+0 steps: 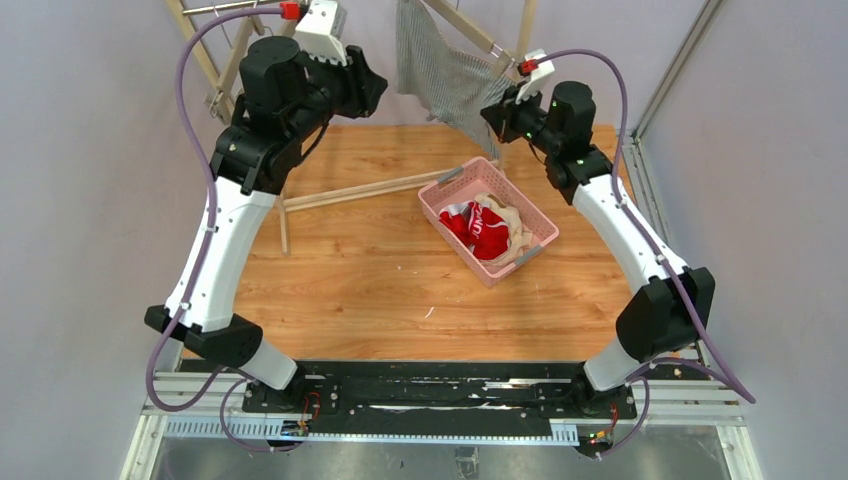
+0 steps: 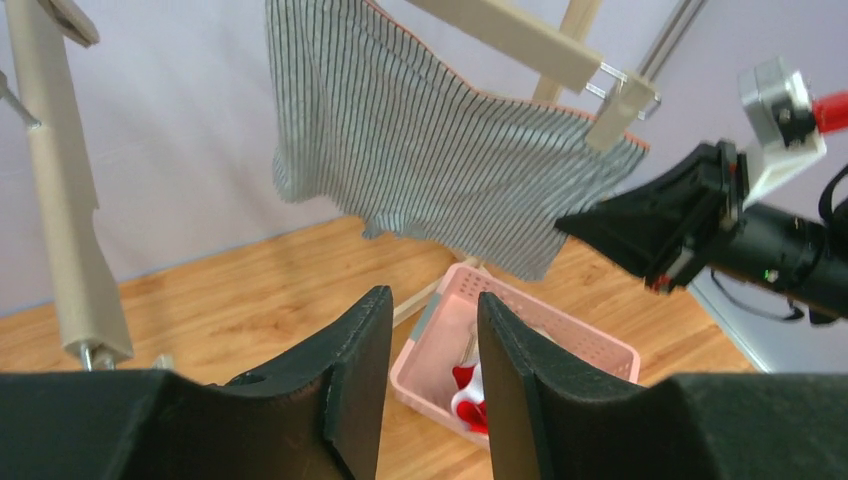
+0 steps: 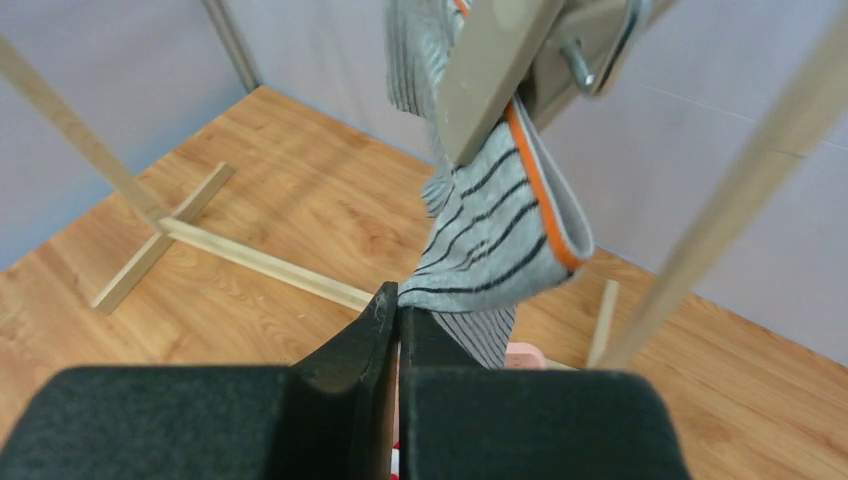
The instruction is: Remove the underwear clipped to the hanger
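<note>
The striped shorts [image 1: 440, 75] hang at the back of the surface [image 1: 350, 260], above its far edge and just behind the pink basket [image 1: 430, 200]. Their orange-trimmed waistband runs along the top, following the tilted wooden bar [image 2: 510, 35]. So the long axis goes across my left wrist view, sloping down toward the right, and the cloth drops from it in loose folds. A wooden clip [image 2: 620, 105] bites the low right corner of the waistband. I cannot see whether another clip holds the high end.

My right jaws are pressed together. On the right wrist camera their tips sit directly under that clip [image 3: 490, 70], and the striped shorts [image 3: 490, 250] come down into the seam between them. I read this as a pinch on the cloth's edge just below the waistband corner. From the left wrist camera the same black tips meet the right edge of the striped shorts [image 2: 440, 150].

My left jaws are spread partway with nothing between them. They sit to the left and in front of the shorts, well apart from the cloth, and the basket shows through the gap.

The red shorts [image 1: 478, 228] and cream shorts [image 1: 515, 225] lie crumpled together in the basket, red toward the left and cream to the right.
</note>
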Controlling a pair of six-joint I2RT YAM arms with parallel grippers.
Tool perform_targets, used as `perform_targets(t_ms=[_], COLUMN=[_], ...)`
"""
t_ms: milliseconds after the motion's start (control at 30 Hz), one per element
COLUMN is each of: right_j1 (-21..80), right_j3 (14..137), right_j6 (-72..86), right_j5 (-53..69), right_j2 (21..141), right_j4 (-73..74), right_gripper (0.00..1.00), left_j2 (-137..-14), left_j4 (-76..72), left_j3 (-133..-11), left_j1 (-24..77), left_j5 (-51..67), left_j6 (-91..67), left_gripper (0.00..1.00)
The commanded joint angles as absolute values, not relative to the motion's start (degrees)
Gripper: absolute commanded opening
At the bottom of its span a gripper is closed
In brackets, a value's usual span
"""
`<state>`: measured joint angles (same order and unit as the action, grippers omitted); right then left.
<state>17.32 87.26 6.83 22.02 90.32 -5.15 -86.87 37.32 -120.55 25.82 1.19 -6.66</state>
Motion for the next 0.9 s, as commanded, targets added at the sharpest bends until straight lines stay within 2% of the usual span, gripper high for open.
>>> perform_targets(t_ms=[0,233,367,500,867], right_j1=[22.01,27.07,29.34,31.18,36.19], right_j3=[87.29,87.89,87.91,89.03,94.34], right_j6=[4.68,2.90,2.86,1.93,-0.32], right_j5=[22.97,20.32,20.06,19.61,18.58], right_j2=[87.80,87.89,88.42,89.19,93.45], right_j4=[-4.91,-3.13,-3.14,-2.23,0.58], right_gripper=[0.00,0.00,0.00,0.01,0.01], left_j2=[-88.49,-97.13,-100.76,-105.15,-103.54], left_j4=[29.97,29.82,27.70,29.88,22.08], left_j3=[-123.59,-134.11,-136.00,-140.03,-134.92], left_j1=[26.37,26.33,26.32,26.37,26.29], left_j5=[1.52,3.74,4.94,5.88,6.65], left_j6=[-8.41,-10.73,-11.98,-11.49,-10.68], left_gripper=[0.45,0.50,0.48,0.49,0.55])
